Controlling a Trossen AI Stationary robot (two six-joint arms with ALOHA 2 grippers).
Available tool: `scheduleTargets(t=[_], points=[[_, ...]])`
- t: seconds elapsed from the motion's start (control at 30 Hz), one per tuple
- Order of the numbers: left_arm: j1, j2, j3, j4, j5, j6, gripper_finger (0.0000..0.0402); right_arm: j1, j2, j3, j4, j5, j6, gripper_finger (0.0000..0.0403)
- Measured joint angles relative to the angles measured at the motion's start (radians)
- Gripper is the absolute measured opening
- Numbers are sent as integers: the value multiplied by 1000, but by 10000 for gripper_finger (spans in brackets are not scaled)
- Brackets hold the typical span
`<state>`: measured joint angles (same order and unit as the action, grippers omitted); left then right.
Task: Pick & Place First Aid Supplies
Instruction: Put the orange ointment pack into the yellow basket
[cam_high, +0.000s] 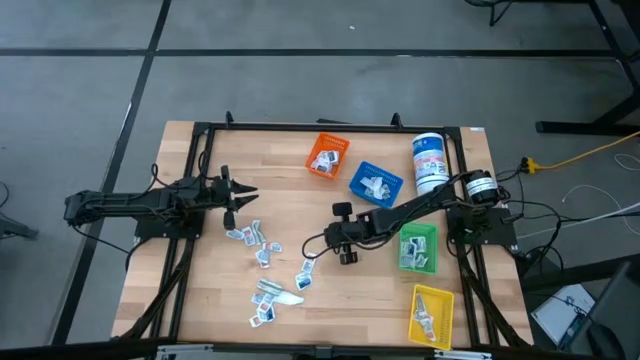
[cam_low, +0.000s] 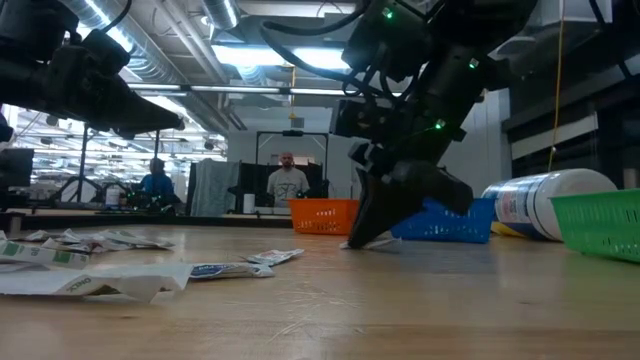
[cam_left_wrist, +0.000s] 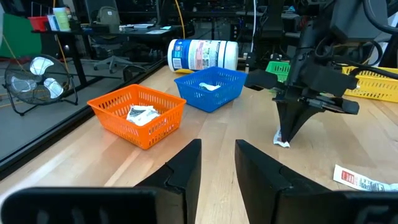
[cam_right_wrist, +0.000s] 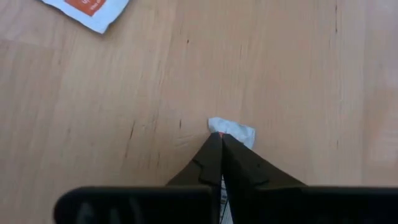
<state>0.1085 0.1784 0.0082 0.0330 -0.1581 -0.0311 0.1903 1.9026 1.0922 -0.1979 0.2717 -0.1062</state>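
Several small white first aid packets (cam_high: 262, 250) lie scattered flat on the wooden table, left of centre. My right gripper (cam_high: 318, 243) reaches in from the right and stands shut on one small white packet (cam_right_wrist: 233, 130) at mid-table, apart from the others. The left wrist view shows that packet (cam_left_wrist: 282, 140) under the fingertips (cam_left_wrist: 287, 127). My left gripper (cam_high: 250, 195) waits open and level at the table's left side, with nothing between its fingers (cam_left_wrist: 186, 168). My right gripper pinches the small white packet between its two shut fingers. The packet's end (cam_right_wrist: 239, 129) sticks out just past the tips. The fingers slant down at it from the table's right side. The packet's lower edge (cam_left_wrist: 283, 143) touches the table top.
An orange bin (cam_high: 327, 155) and a blue bin (cam_high: 375, 182) stand at the back, a green bin (cam_high: 418, 248) and a yellow bin (cam_high: 432, 315) at the right, each with packets inside. A white canister (cam_high: 429, 160) lies on its side at the back right. Bare wood surrounds the held packet.
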Motion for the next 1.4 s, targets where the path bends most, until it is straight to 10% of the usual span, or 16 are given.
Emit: scheduleTargets(t=[0.7, 1.4], points=[[0, 0, 0, 0, 0, 0, 93, 192, -157, 88, -304, -296, 28, 3], [0, 0, 0, 0, 0, 0, 93, 526, -364, 63, -464, -311, 259, 5]])
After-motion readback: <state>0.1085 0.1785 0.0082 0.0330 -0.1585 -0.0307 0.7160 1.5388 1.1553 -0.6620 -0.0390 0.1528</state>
